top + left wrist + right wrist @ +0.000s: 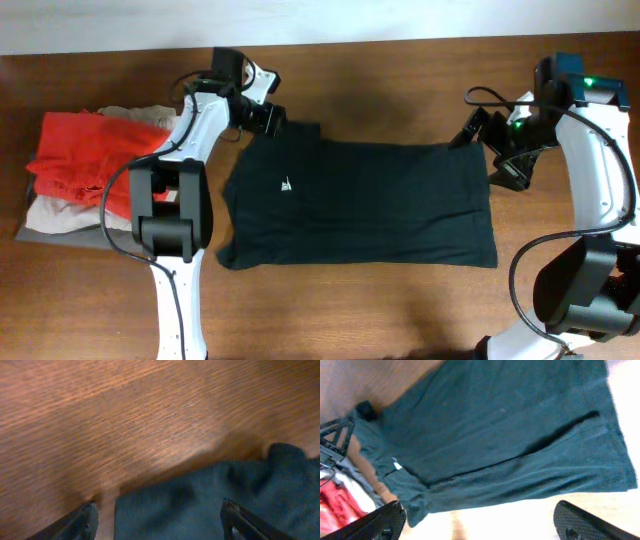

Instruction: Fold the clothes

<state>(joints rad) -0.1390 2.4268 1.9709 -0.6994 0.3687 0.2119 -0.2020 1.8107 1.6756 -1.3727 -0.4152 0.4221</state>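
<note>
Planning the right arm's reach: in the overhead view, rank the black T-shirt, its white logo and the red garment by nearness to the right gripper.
1. black T-shirt, right beside the right gripper.
2. white logo, on the shirt's left part.
3. red garment, far left end.

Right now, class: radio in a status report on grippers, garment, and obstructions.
Left gripper open, right gripper open, at far corners of black soft-fabric T-shirt. T-shirt flat on brown wooden table. Red folded garment aside, not in the way.
</note>
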